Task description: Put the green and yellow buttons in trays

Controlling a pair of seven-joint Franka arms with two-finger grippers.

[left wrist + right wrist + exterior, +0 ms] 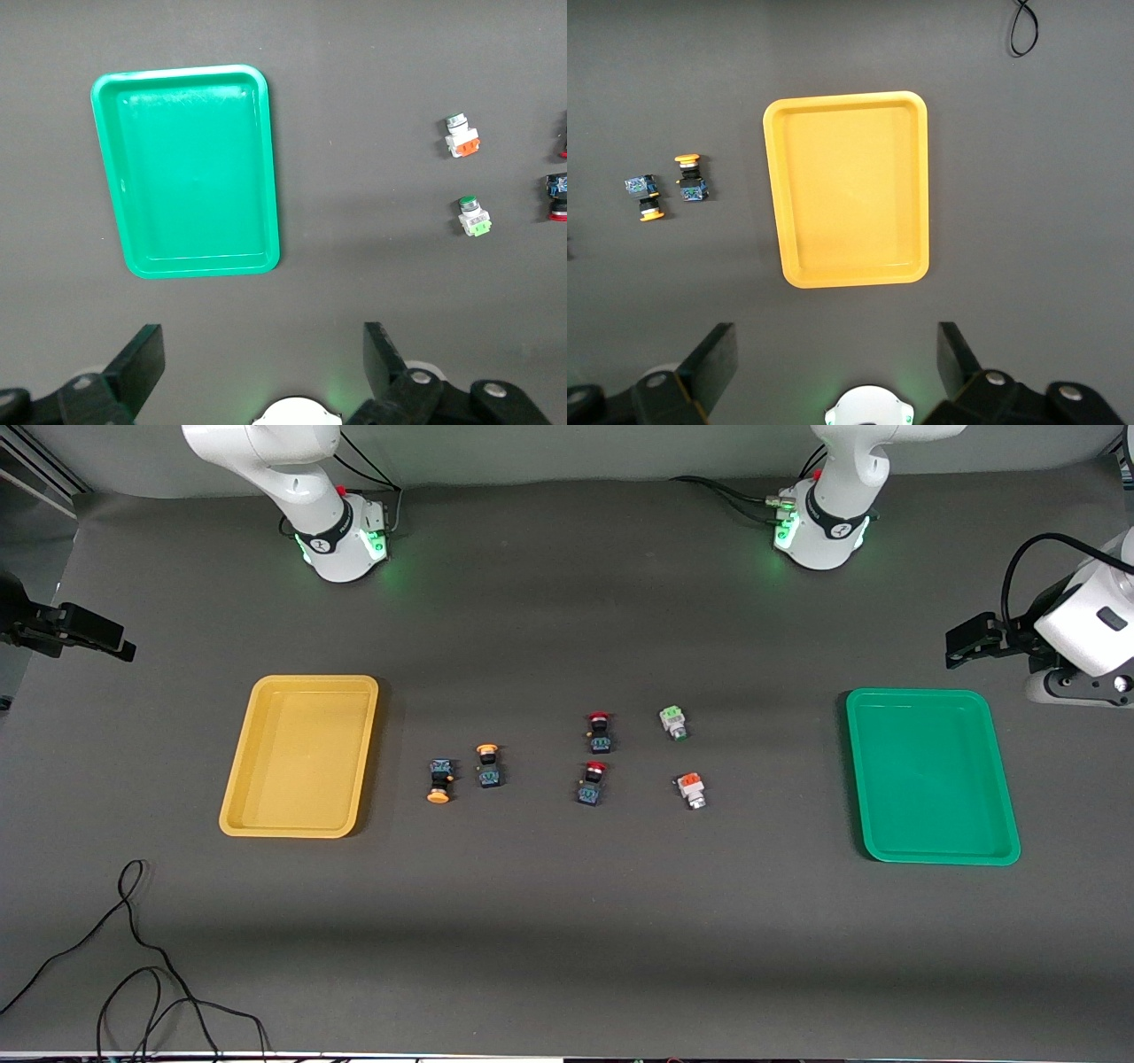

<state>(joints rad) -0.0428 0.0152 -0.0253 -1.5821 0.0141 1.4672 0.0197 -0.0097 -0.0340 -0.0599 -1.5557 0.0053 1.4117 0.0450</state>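
Buttons [488, 766] untouched; left gripper [257, 367], right gripper [833, 367] wide, empty.

Two red switches [599, 728] [593, 782] sit mid-worktop [567, 921], one nearer the camera than the other, while a black cable [133, 957] loops along the worktop's near edge.

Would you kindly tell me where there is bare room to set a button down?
Both the shallow yellow plastic tray and the shallow green plastic tray hold nothing. Bare mat lies between the whitish switches and the green tray. It is also bare between the yellow-capped switches and red-capped switches.
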